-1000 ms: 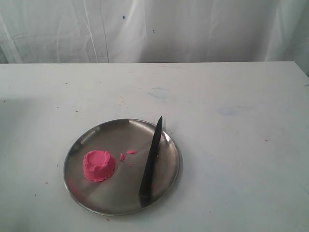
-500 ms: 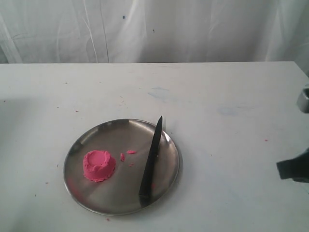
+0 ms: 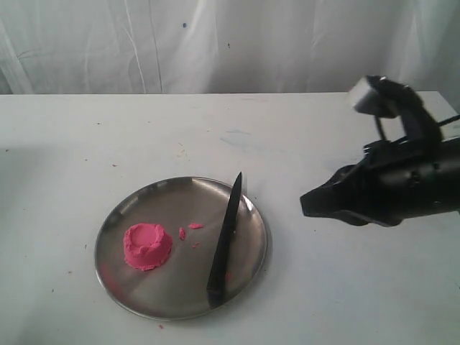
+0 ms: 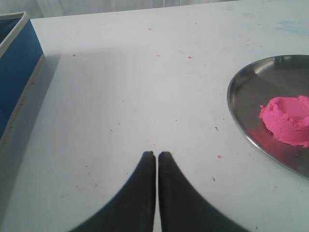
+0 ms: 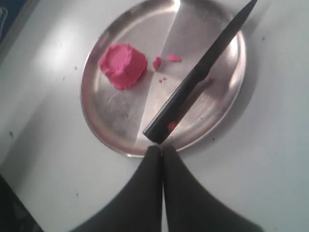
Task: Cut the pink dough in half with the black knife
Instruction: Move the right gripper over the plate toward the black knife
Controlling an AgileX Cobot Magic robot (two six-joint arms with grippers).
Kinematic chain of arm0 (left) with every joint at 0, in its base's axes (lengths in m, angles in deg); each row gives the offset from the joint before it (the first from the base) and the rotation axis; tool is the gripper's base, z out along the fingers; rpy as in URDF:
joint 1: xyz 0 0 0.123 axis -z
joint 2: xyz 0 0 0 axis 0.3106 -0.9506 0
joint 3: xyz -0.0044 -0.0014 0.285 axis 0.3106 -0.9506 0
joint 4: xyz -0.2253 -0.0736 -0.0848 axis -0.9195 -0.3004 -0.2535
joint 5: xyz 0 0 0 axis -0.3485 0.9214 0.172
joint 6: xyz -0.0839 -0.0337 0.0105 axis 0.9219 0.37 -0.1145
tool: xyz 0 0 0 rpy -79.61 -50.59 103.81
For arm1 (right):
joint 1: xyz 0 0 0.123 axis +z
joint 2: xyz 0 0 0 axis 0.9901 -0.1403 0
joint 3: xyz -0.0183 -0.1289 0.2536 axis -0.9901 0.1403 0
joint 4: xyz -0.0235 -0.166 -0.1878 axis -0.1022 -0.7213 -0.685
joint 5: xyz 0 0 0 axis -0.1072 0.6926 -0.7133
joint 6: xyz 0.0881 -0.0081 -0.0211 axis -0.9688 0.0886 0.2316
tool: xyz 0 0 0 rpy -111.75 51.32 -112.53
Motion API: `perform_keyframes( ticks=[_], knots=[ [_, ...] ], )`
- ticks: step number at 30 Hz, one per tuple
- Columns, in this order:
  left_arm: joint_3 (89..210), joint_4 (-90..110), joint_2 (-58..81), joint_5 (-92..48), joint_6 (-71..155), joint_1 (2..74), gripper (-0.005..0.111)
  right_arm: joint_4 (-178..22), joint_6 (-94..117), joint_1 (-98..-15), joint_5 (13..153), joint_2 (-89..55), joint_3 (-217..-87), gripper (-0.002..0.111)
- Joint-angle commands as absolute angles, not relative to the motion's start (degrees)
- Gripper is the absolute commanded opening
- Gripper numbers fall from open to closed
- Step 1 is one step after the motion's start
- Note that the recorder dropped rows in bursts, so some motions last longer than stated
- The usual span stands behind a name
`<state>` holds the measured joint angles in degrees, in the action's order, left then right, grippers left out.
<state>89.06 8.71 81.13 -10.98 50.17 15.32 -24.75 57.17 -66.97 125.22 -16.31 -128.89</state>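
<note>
The pink dough (image 3: 147,246) is one rounded lump with a dented top, sitting on the left part of a round steel plate (image 3: 144,198). The black knife (image 3: 224,241) lies across the plate's right side, tip pointing to the far rim. My right gripper (image 3: 307,204) hangs shut above the table, to the right of the plate, holding nothing. In the right wrist view its tips (image 5: 161,148) appear just short of the knife's (image 5: 198,77) handle end, with the dough (image 5: 122,64) beyond. My left gripper (image 4: 157,154) is shut and empty over bare table, apart from the plate (image 4: 241,121) and the dough (image 4: 287,121).
Small pink crumbs (image 3: 188,230) lie on the plate between dough and knife. A blue box with a pale rim (image 4: 14,72) stands at the table's edge in the left wrist view. White curtain hangs behind the white table (image 3: 323,129).
My right arm has come in from the right edge and now reaches far over the table toward the plate. Dough, knife and plate have not moved.
</note>
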Motion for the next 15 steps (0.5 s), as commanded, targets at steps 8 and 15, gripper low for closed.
perform_keyframes(
  ticks=[8, 15],
  knots=[
    [89.0, 8.9, 81.3, -11.3, 50.0, 15.4, 0.009, -45.4, 41.3, -50.5, 118.7, -33.6, -142.2, 0.0],
    [89.0, 8.9, 81.3, -11.3, 50.0, 15.4, 0.009, -47.9, 38.3, -47.1, 106.9, -36.8, -142.9, 0.0]
  ],
)
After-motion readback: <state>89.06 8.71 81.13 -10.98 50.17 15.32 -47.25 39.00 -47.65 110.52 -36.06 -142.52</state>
